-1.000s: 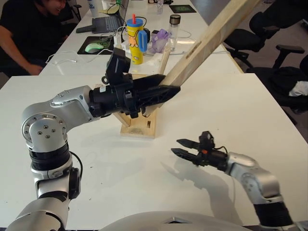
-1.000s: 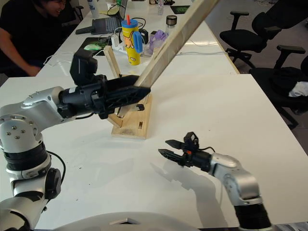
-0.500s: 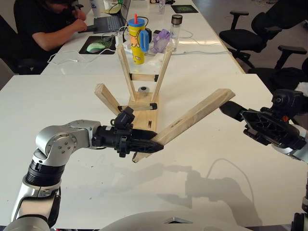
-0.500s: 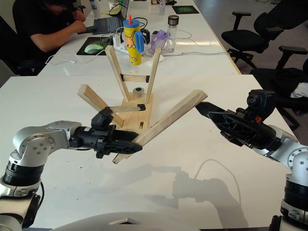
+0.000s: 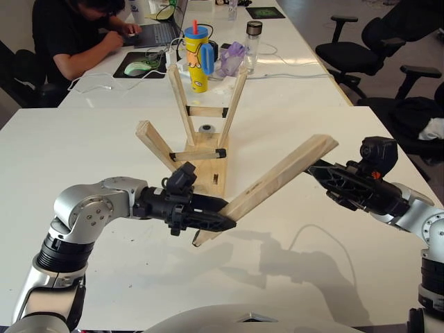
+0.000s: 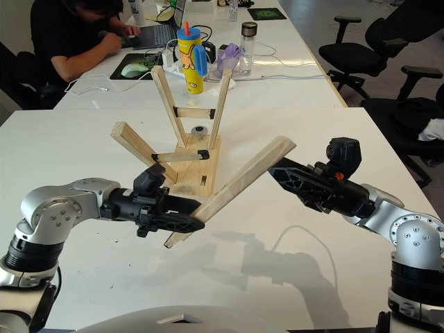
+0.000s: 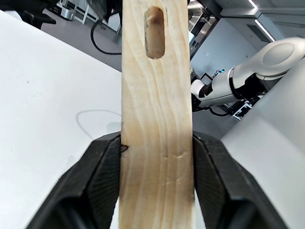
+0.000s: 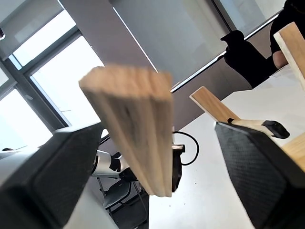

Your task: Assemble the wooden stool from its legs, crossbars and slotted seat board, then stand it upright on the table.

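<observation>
Left end effector (image 5: 219, 221): It is shut tight on the low end of the loose leg (image 5: 277, 180). One black finger (image 7: 102, 176) presses on each side of the wood. It is held well above the table (image 5: 333, 277), just in front of the stool (image 5: 201, 149).

Loose leg: It is a long, flat stick of light wood. It slants up from the left end effector toward the right end effector (image 5: 318, 171). Its low tip is clear above the table. The left wrist view shows an oval slot (image 7: 155, 31) cut in its wide face.

Right end effector: It is open. It sits right at the top end of the loose leg. In the right wrist view the end of the wood is between the two fingers, with a gap on each side.

Stool: It is only partly built and sits upside down in the middle of the table, behind the loose leg. The seat board (image 5: 211, 172) is at the bottom, on the table. Two legs (image 5: 179, 97) stick up from it and spread apart toward the top. A short crossbar (image 5: 207, 111) joins them. A third leg (image 5: 154, 142) slants out to the left. A thin bar (image 5: 198, 154) with dark ends runs from it toward the middle.

Table: It is white.

Behind: A yellow cup (image 5: 196, 59) and a clear bottle (image 5: 252, 38) stand on the next table.
</observation>
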Robot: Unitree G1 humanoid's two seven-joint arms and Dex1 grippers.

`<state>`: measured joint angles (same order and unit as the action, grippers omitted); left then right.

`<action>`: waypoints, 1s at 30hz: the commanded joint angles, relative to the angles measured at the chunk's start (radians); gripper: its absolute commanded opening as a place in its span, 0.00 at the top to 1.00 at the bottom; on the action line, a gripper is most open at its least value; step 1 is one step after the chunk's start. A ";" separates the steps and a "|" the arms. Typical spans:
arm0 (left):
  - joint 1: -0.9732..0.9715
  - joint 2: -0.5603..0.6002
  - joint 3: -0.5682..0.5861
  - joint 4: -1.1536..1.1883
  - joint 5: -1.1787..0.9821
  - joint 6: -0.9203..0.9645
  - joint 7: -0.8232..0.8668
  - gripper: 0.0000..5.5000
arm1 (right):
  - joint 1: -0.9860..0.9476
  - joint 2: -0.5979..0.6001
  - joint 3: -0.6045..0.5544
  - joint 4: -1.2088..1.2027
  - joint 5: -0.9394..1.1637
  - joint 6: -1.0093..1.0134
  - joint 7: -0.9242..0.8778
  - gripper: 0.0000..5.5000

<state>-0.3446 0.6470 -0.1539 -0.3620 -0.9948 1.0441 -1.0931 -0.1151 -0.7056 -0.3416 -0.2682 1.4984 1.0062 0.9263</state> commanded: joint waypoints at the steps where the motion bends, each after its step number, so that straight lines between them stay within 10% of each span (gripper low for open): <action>1: -0.009 0.005 -0.004 0.006 0.016 -0.010 -0.009 0.63 | 0.005 -0.003 0.006 -0.044 0.022 0.018 0.001 0.22; 9: -0.018 -0.015 -0.020 -0.014 0.020 -0.008 0.004 0.63 | 0.011 0.032 0.051 -0.069 -0.013 0.000 -0.033 0.22; 26: -0.044 -0.094 0.045 0.077 0.054 -0.061 0.097 0.63 | -0.031 0.018 0.063 -0.009 -0.071 0.003 -0.030 0.61; 30: -0.063 -0.151 0.146 0.116 -0.008 -0.041 0.192 0.49 | -0.061 0.009 0.073 0.002 -0.122 -0.013 -0.044 0.63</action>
<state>-0.3795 0.5112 -0.0896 -0.2580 -0.9789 1.0093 -0.9724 -0.1585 -0.6780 -0.2934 -0.2565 1.4185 0.9817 0.8671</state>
